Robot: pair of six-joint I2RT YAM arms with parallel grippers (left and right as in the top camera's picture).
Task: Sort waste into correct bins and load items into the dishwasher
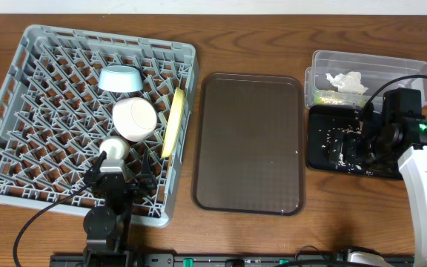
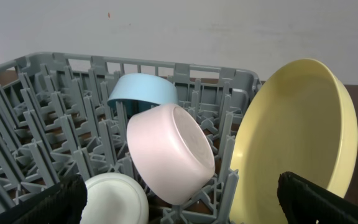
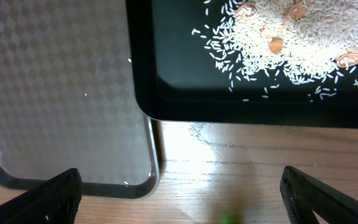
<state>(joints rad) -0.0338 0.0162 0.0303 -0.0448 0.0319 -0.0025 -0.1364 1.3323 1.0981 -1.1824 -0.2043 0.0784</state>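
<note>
Plate (image 1: 173, 122) and bowls (image 1: 134, 119) sit in the dish rack (image 1: 87, 35), tissue (image 1: 347, 80) in the clear tub and crumbs (image 3: 278, 25) in the black tray right of it; your left gripper (image 2: 179, 186) and right gripper (image 3: 180, 177) gape empty; looks finished

Black tray (image 1: 317, 122): right side hidden under right arm (image 1: 421, 170).
Crumbs (image 3: 278, 37): heap cut by top edge.
Plate (image 2: 297, 137): base cut off below.

dish rack (image 1: 110, 35) looked matt grey plastic | plate (image 2: 303, 137) and white bowl (image 2: 173, 155) were smooth, softly shiny | black tray (image 3: 185, 74) was glossy | serving tray (image 3: 55, 81) showed fine checkered texture | tub (image 1: 391, 59) was clear plastic | tissue (image 1: 347, 80) looked papery | table (image 3: 241, 168) was grained wood
</note>
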